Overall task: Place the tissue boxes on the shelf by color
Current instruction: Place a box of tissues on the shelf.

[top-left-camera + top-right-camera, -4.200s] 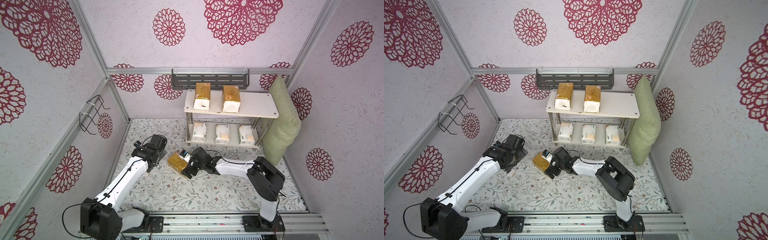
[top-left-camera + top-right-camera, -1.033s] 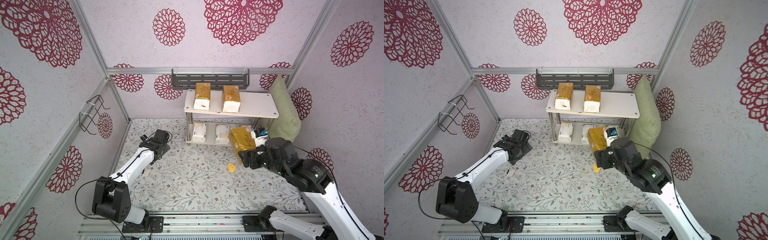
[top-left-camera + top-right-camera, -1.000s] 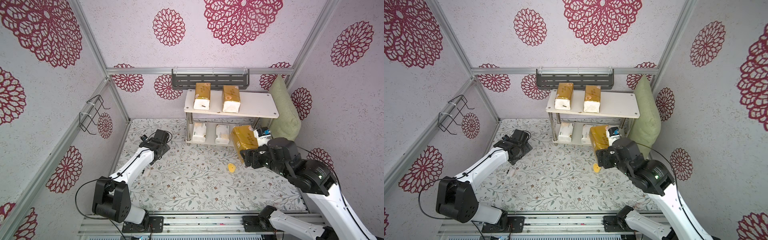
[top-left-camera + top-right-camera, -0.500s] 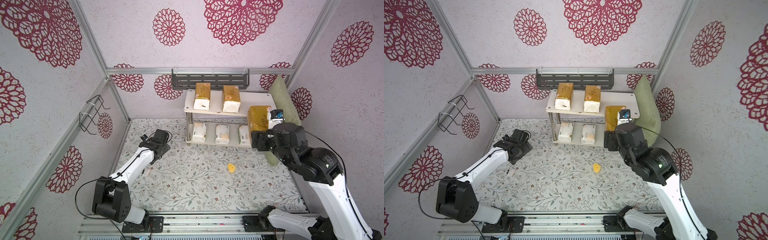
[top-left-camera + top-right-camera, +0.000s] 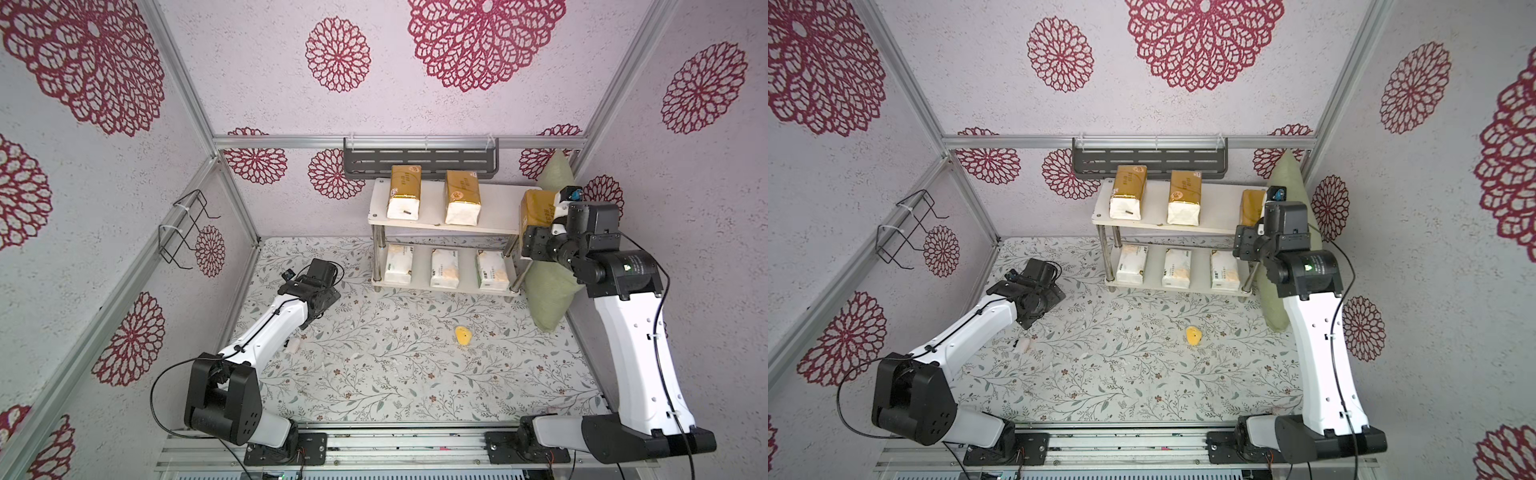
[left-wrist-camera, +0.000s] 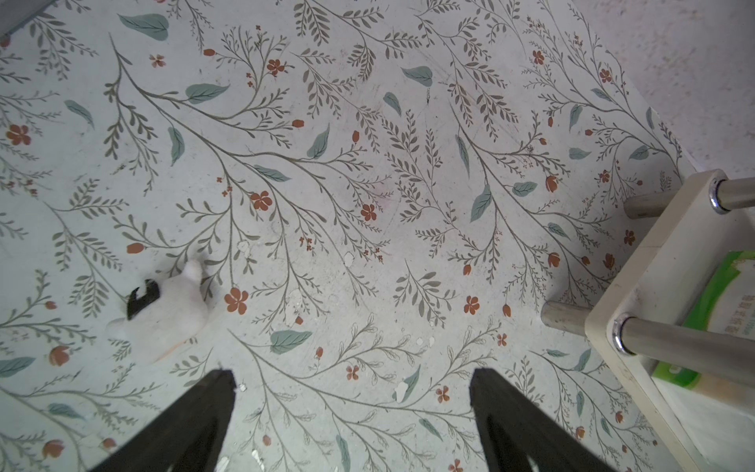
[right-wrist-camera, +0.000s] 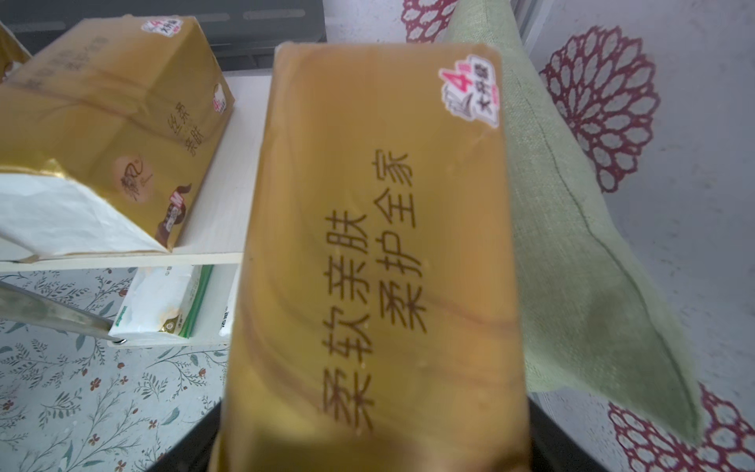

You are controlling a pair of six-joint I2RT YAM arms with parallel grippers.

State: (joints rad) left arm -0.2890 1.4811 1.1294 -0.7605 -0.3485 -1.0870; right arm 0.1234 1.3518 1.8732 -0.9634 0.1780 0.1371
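Over the right end of the shelf (image 5: 498, 210), right gripper (image 5: 537, 227) is closed partway onto third gold tissue pack (image 5: 536, 207), beside green cushion (image 5: 548, 291); released here it could overhang and tip off.

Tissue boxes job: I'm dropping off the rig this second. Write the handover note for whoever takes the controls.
Right gripper: shut on the third gold pack, at the right end of the top board of the shelf, beside the green cushion.
Left gripper: open, empty, over the mat.
Done: two gold packs on top, three white packs below.
Left: set the held pack down on the top board, release, back out.
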